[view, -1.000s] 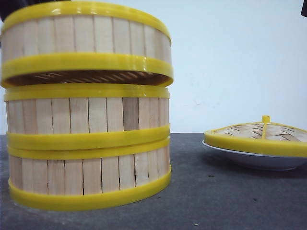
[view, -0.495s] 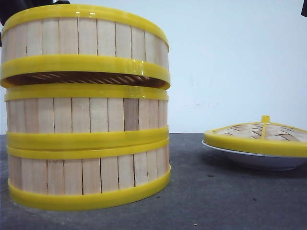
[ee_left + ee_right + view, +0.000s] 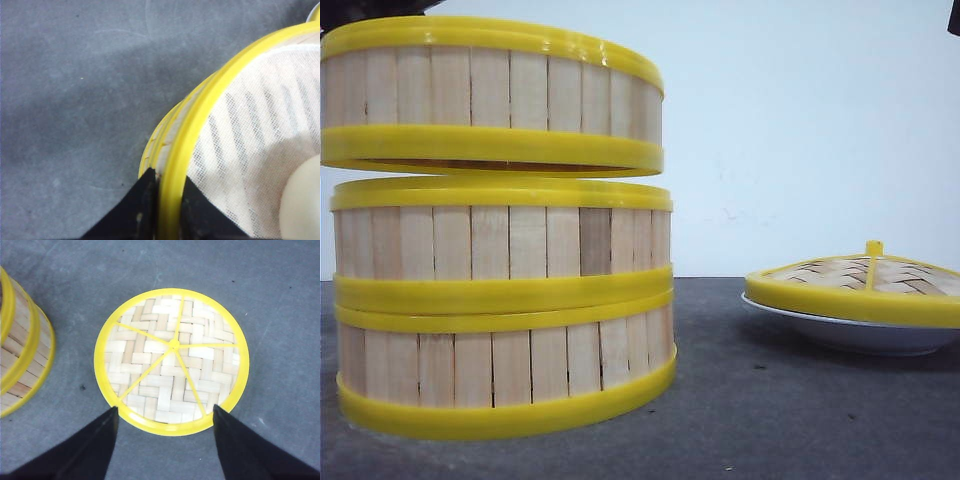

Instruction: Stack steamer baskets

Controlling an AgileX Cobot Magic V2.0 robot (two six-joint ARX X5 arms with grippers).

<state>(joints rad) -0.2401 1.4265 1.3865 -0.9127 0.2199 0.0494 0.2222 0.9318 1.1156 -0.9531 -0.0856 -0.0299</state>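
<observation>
— Where was the top basket (image 3: 490, 95)?

— Just above the two stacked baskets (image 3: 505, 305), level, with a thin gap showing between its lower rim and the rim beneath. My left fingers (image 3: 167, 202) were clamped on its yellow rim, one inside, one outside. A white cloth (image 3: 250, 135) lined it, and a pale round thing (image 3: 302, 202) lay on the cloth.

— And your other side?

— My right fingers (image 3: 165, 432) were spread wide, gripping nothing, above the woven lid (image 3: 172, 360). That lid sat on a white plate (image 3: 855, 335) on the grey table (image 3: 770, 410), well apart from the stack.
</observation>
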